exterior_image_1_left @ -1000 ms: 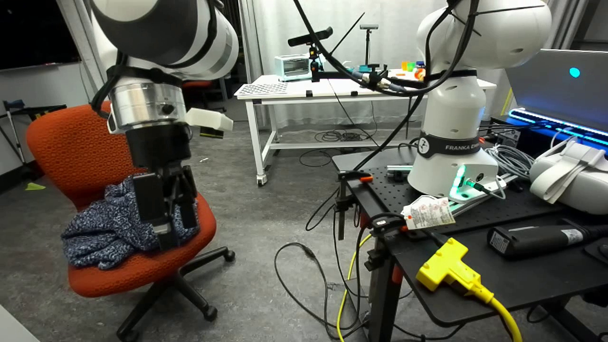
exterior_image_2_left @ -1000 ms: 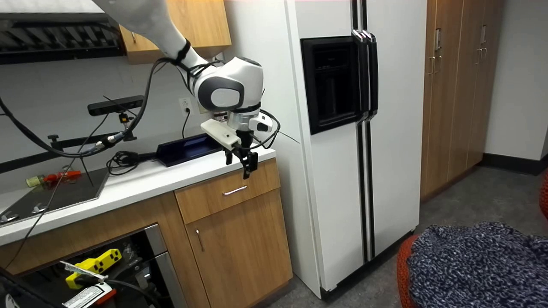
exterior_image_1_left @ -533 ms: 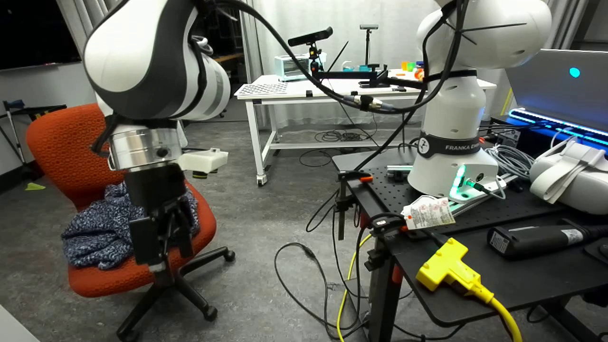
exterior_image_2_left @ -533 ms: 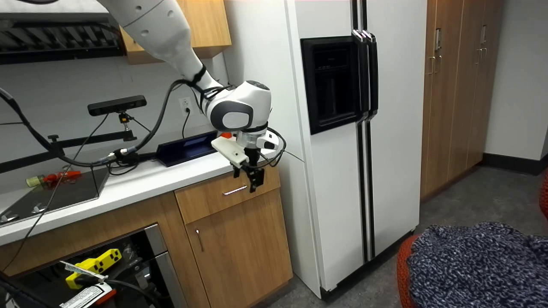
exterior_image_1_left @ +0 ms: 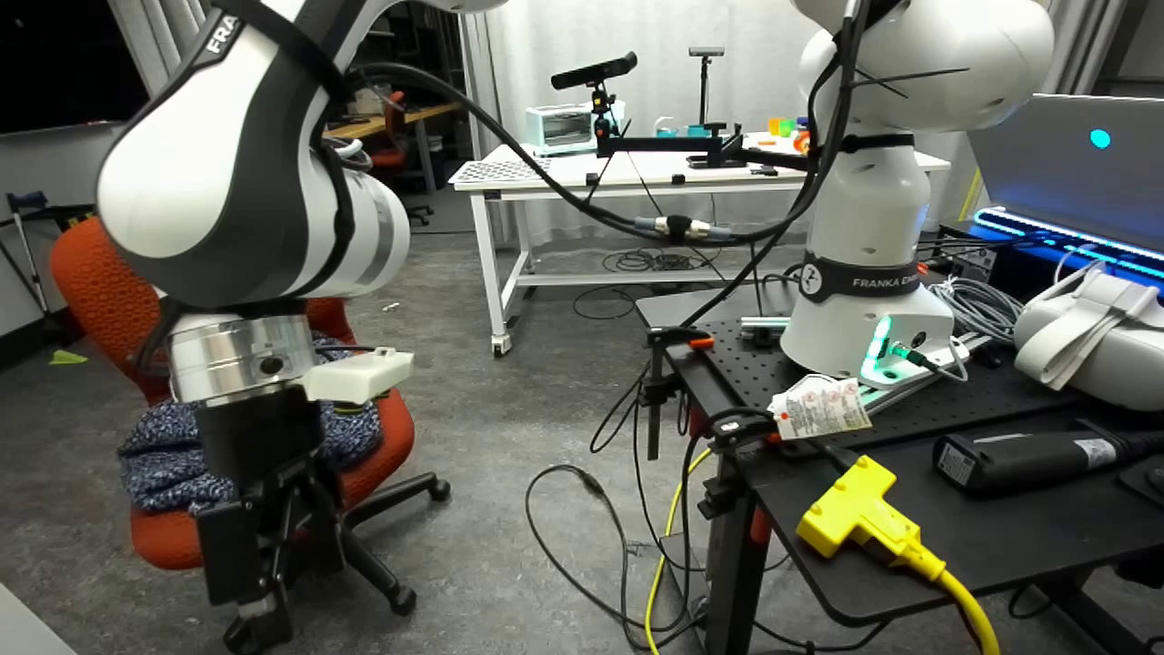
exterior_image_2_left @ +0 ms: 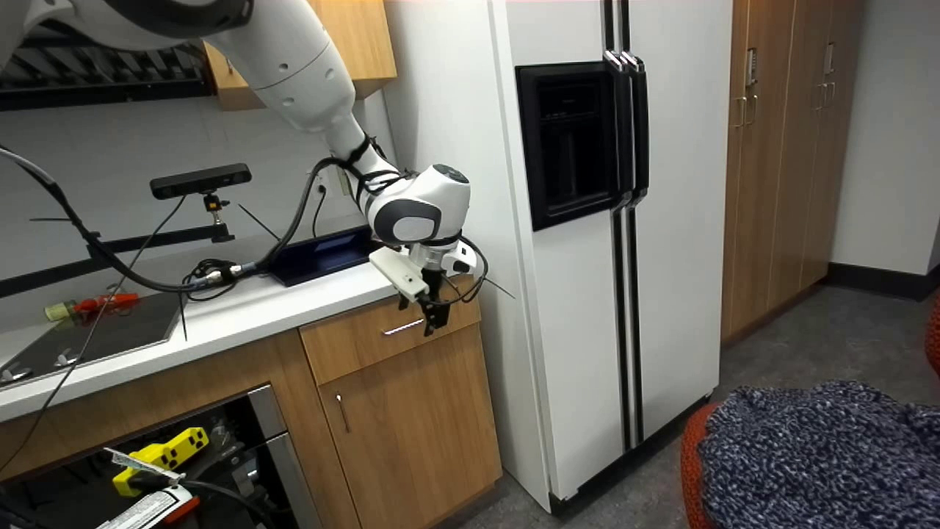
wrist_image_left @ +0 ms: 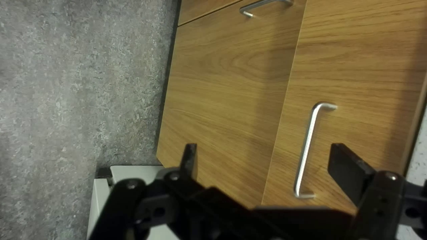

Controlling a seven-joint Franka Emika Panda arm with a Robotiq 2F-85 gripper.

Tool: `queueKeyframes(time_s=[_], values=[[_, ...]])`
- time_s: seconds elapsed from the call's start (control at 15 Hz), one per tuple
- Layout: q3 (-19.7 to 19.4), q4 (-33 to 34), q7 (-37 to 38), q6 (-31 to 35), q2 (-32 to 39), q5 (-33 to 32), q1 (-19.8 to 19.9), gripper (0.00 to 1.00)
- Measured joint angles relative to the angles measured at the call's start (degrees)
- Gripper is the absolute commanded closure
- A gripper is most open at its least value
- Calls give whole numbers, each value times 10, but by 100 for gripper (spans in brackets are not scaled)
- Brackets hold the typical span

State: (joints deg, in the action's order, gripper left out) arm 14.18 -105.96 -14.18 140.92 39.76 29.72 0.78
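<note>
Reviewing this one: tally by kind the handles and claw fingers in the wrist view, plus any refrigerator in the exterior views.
Silver metal bar handles: 2, counting the second handle at the top edge
Black claw fingers: 2
White two-door refrigerator: 1
Total: 5

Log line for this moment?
gripper: open, holding nothing | nearest: drawer handle, between jaws in wrist view | drawer: shut | cabinet door: shut
</note>
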Motion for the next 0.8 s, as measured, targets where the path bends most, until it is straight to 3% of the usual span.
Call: queueKeyframes(time_s=[0.8], values=[[17,27,-3,0,53,-8,0,0]])
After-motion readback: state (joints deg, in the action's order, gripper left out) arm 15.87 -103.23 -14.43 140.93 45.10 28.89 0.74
